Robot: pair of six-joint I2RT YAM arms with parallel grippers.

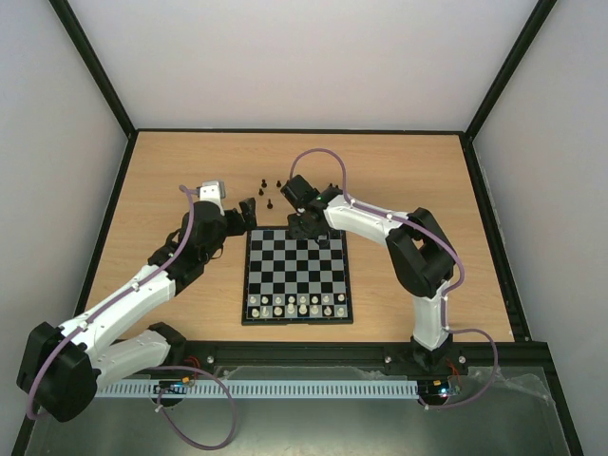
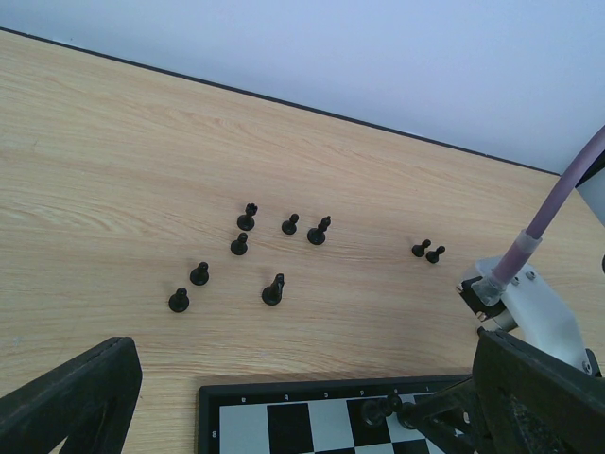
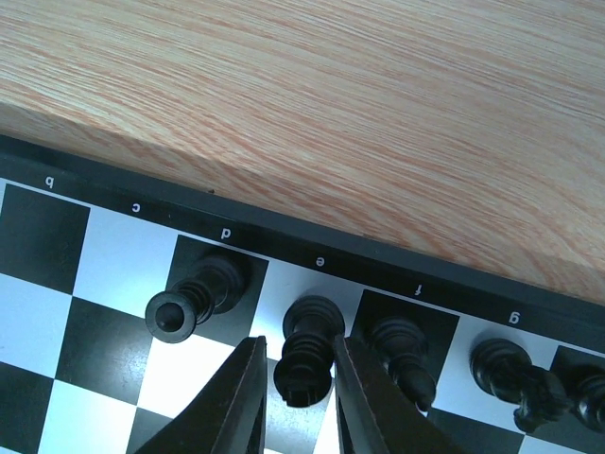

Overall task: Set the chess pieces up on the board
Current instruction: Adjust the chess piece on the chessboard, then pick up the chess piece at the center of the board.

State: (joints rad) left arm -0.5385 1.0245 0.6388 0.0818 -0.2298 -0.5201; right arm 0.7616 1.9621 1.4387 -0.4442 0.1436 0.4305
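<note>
Chess pieces [image 1: 262, 191] in black stand loose on the table [image 1: 171, 171] just beyond the far edge of the board [image 1: 296, 275], seen from above. White pieces [image 1: 302, 304] line its near rows. The right gripper [image 1: 309, 231] is over the far row, and the left gripper [image 1: 249, 211] sits just off the far left corner.

From the left wrist, nine black pieces [image 2: 273, 289] are scattered upright on the wood, two of them paired to the right. The left gripper [image 2: 302, 378] is spread wide with nothing between its fingers [image 2: 76, 397].

From the right wrist, black pieces stand on the far squares d, e, f and g. The right gripper [image 3: 301, 397] closely flanks the e piece [image 3: 307, 355]; whether it presses it I cannot tell.
</note>
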